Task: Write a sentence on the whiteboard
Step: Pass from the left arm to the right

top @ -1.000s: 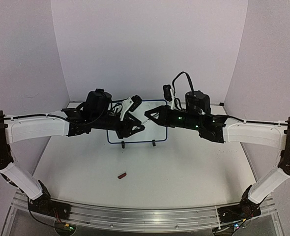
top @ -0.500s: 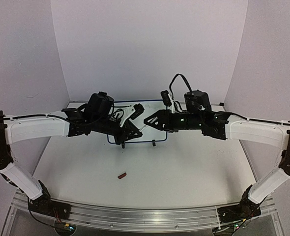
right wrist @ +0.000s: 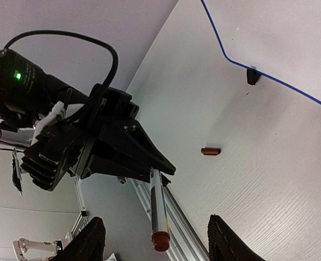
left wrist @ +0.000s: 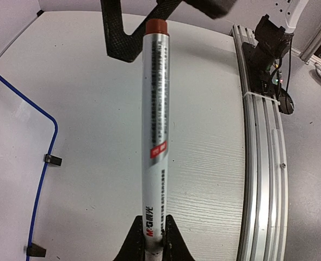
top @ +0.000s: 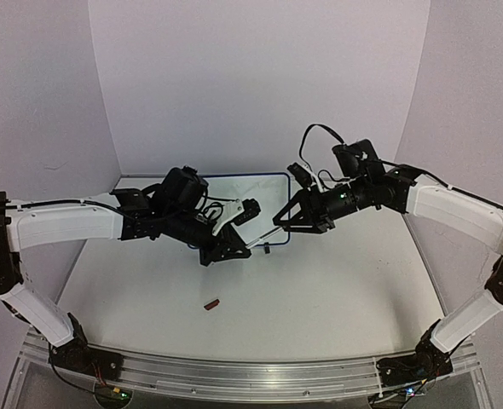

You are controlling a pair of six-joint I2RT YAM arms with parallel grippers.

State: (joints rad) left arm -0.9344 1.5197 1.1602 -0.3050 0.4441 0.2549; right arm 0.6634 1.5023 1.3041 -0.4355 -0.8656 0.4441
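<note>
One small dark red piece (top: 211,302) lies on the worktop (top: 337,298), nearest the arm bases. Beyond it the left pincer (left wrist: 154,242) is closed tight on a silver marker (left wrist: 156,125) — its red end reaches between the fingers of the right pincer (top: 292,223), which stands open and holds nothing. Farthest, the whiteboard (top: 258,188) stands behind both pincers, apart from the marker and partly hidden.

The whiteboard (top: 260,187) stands at the middle of the worktop's (top: 337,290) back edge. Just in front of it, the marker (left wrist: 156,136) reaches from the left gripper (left wrist: 155,231) across to between the fingers of the right gripper (top: 298,221). A small piece (top: 211,302) lies left of centre, nearer the front edge, where a rail (top: 234,371) runs.
</note>
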